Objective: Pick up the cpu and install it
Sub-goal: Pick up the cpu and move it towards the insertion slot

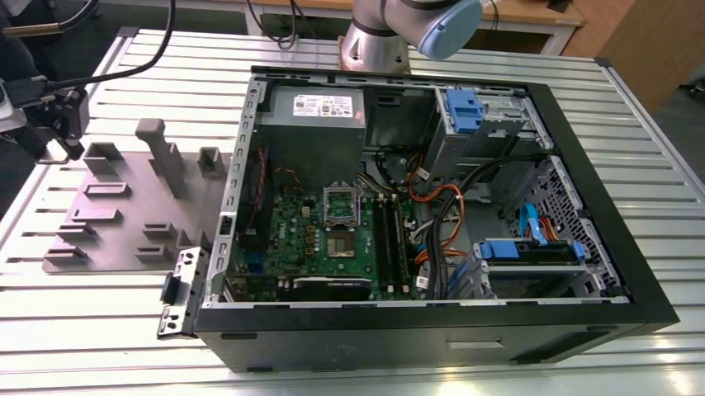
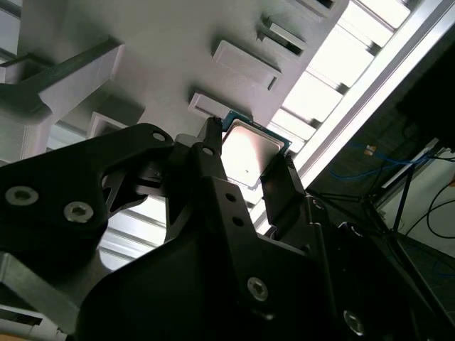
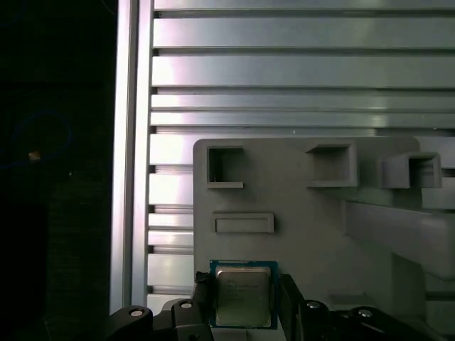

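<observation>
One chip, the cpu [image 3: 243,297] [image 2: 249,150], sits squarely between my jaws. In both wrist views my fingers [image 2: 213,167] press against two opposite edges of it, so I take the jaws as closed on it. Its silver lid faces away from the grey fixture plate [image 3: 306,213] beneath. Whether it has left the plate or rests on it I cannot tell. I judge the picking-up step to be in hand, with the install not yet done. So thin a piece calls, I think, for a level hold and a squeeze on the rim alone, since any tilt could let it slip.

Just beyond my jaws lies a low rectangular block [image 3: 244,224]. Farther out are hollow raised blocks [image 3: 226,169] on the plate, then the slatted counter [image 3: 284,71]. Well apart from me, in the exterior view, the open computer case [image 1: 441,334] holds the motherboard [image 1: 330,239] with its socket [image 1: 340,202]. The case wall [image 1: 234,190] and the plate's tall posts [image 1: 154,148] stand between. Orange cables [image 1: 435,202] crowd near the socket.
</observation>
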Action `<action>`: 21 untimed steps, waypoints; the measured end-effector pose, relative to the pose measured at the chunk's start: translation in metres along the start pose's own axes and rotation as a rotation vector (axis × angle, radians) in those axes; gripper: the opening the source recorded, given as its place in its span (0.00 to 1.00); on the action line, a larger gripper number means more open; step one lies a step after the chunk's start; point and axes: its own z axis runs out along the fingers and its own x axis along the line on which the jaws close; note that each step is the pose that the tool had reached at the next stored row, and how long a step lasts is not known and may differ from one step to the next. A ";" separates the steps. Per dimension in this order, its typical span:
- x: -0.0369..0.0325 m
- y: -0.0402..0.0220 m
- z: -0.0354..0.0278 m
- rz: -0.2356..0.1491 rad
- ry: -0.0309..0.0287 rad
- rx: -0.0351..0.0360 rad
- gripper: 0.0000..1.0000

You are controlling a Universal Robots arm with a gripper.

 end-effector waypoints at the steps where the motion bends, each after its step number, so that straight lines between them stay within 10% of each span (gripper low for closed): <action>1: 0.0000 0.0000 -0.0004 0.000 0.0001 0.0001 0.47; 21: 0.0003 0.0003 -0.0076 0.000 0.0001 0.0000 0.47</action>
